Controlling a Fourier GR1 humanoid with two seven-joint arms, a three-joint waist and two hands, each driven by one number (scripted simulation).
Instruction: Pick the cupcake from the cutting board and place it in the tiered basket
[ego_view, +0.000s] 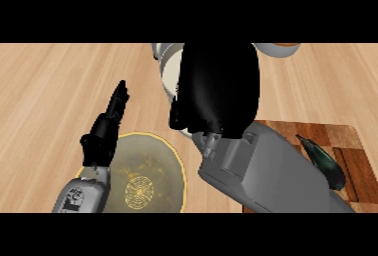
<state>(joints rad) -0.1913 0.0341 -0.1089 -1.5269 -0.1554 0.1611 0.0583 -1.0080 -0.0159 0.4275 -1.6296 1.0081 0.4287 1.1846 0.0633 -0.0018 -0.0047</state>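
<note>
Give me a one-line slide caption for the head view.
Right hand raised over a pale basket, left hand open above a patterned plate, a dark vegetable on the cutting board.

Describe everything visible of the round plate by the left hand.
The plate is round and olive-gold, with a paler yellow rim and a mottled surface that looks glazed. An ornate circular yellow medallion sits near its lower middle. It lies flat on the wooden counter, at the view's lower left, its bottom cut off by the view's edge. The left hand and its grey forearm overlap its left side, fingers straight; whether they touch it cannot be told. Nothing shows lying on it.
</note>
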